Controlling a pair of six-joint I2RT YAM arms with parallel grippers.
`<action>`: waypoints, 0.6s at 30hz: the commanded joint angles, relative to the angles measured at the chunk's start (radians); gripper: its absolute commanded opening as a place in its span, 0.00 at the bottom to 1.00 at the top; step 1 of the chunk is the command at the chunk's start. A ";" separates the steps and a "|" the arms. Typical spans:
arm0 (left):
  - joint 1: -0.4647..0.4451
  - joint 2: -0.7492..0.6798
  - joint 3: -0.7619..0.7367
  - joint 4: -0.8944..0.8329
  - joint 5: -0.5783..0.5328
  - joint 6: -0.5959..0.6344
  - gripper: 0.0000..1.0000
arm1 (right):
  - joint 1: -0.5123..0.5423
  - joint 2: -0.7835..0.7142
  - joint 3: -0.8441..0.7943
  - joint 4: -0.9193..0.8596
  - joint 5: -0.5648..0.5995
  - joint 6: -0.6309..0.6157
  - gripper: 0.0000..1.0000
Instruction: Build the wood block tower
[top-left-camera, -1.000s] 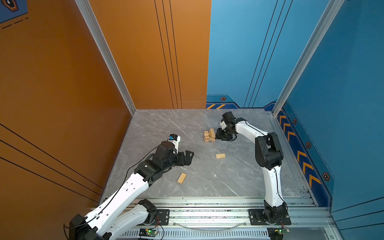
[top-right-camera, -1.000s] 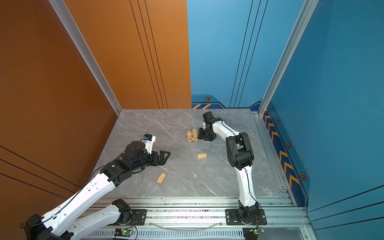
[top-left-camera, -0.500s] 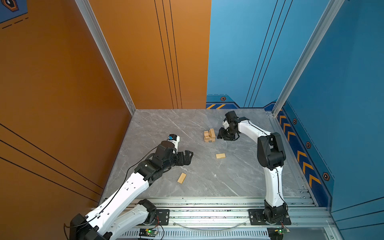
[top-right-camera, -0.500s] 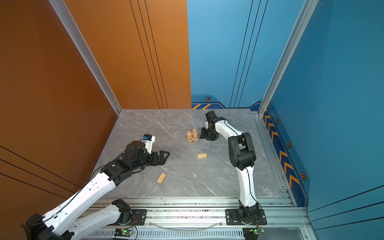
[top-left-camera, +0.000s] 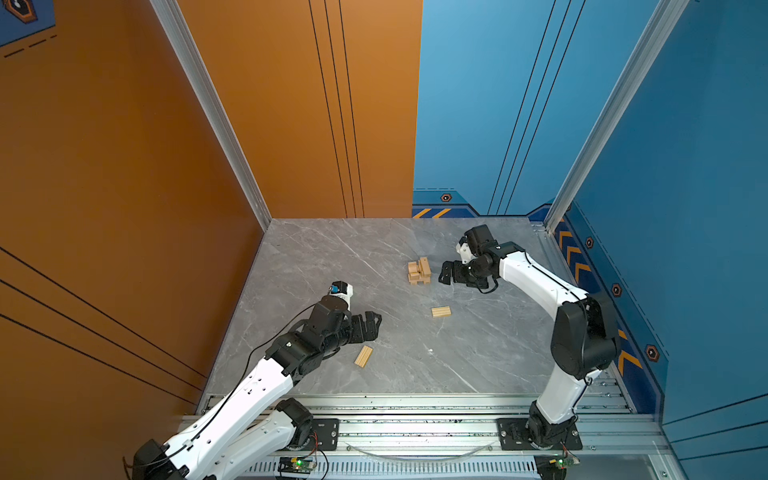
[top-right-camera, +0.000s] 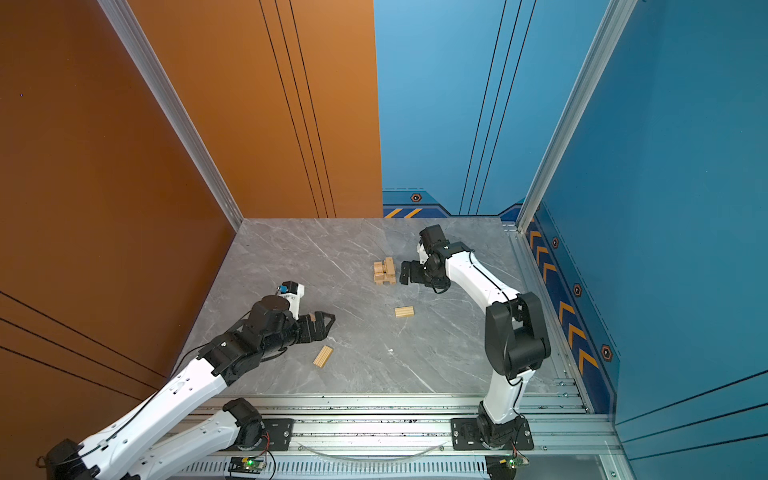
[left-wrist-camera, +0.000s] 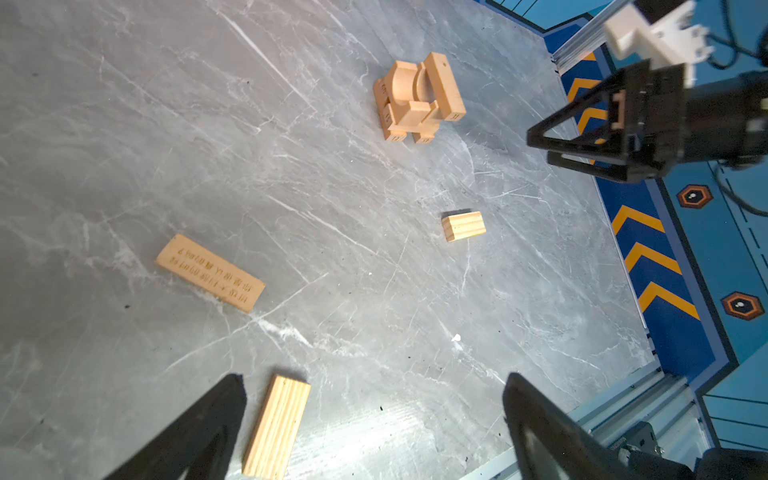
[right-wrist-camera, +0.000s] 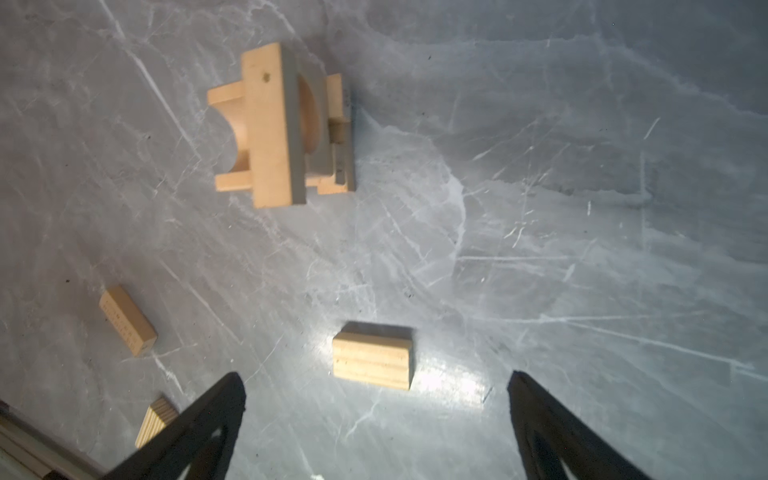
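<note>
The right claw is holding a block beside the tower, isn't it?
No. The right gripper is open and empty: the right wrist view shows its fingers spread, gripping nothing. It is beside the tower.

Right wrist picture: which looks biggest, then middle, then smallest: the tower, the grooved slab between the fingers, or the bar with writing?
1. tower
2. slab
3. bar
The slab seems nearer the camera than the bar, so the order of those two is unsure.
</note>
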 joint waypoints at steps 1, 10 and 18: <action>-0.021 -0.035 -0.037 -0.051 -0.092 -0.090 0.99 | 0.055 -0.117 -0.063 -0.028 0.085 -0.025 1.00; -0.081 -0.017 -0.104 -0.064 -0.204 -0.240 0.89 | 0.197 -0.366 -0.253 -0.022 0.190 0.021 1.00; -0.088 0.195 -0.081 0.022 -0.229 -0.280 0.87 | 0.209 -0.482 -0.375 0.031 0.182 0.042 1.00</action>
